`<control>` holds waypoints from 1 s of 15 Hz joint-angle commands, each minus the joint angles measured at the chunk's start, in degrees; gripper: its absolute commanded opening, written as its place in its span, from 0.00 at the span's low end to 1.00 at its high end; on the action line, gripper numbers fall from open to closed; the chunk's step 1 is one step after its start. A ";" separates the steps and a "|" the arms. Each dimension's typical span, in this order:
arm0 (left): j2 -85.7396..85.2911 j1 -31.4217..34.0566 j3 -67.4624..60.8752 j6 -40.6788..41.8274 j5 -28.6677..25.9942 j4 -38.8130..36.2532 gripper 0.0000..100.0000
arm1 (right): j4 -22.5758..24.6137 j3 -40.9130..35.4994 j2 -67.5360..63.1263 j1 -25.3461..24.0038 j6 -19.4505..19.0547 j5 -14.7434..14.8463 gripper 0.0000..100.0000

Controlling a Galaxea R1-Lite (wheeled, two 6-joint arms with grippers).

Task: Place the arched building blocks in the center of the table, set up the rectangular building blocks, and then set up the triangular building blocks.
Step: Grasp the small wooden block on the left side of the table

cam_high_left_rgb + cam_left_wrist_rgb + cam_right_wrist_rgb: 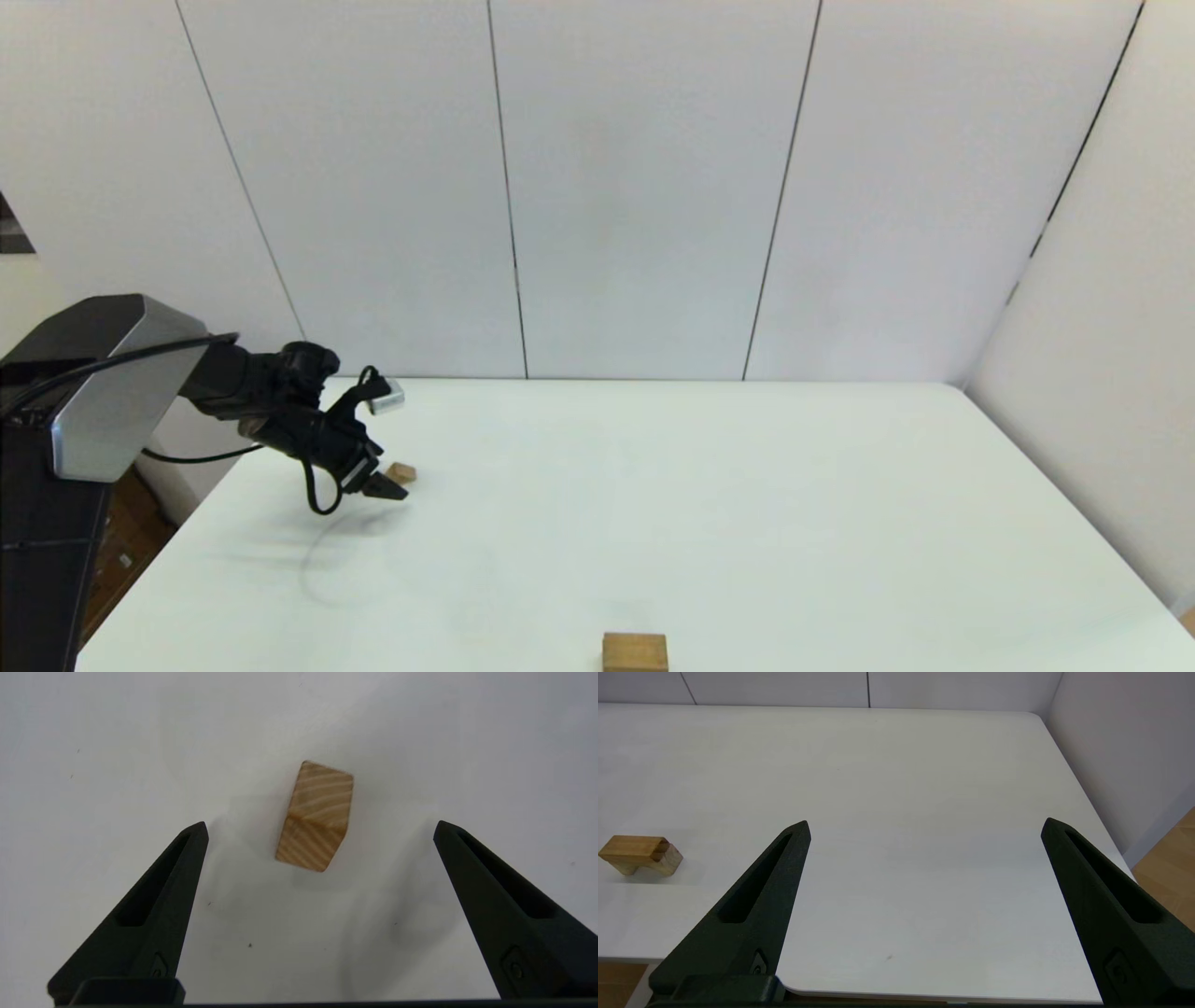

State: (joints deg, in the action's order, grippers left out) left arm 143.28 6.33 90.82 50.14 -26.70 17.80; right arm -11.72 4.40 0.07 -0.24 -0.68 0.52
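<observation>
One block [315,816], apparently the wedge, lies on the surface [653,504] under the left tool [319,828], spread wide above it. Judged step: reaching to grasp; next, descend and close. The right tool [924,826], also wide, idles.

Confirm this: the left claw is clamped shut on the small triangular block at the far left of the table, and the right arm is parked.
Not quite. In the left wrist view the left claw is open, its fingers wide apart on either side of the triangular block, which lies untouched on the table. The rest holds: the block sits far left, the right claw idles by the near edge.
</observation>
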 commanded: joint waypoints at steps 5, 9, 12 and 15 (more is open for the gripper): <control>0.25 0.00 0.41 0.31 -0.20 0.04 1.00 | -0.06 -0.01 0.01 -0.02 -0.02 0.00 1.00; 0.34 -0.09 0.76 0.31 -0.20 0.04 1.00 | -0.06 -0.01 0.01 -0.02 -0.02 0.00 1.00; 0.43 -0.17 0.76 0.31 -0.20 0.04 1.00 | -0.06 -0.01 0.01 -0.02 -0.02 0.00 1.00; 1.22 -0.17 1.03 0.31 -0.20 -0.22 1.00 | -0.06 -0.01 0.01 -0.02 -0.02 0.00 1.00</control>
State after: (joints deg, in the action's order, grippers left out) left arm 144.08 6.12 91.76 50.16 -26.76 17.49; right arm -11.72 4.40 0.07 -0.24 -0.68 0.55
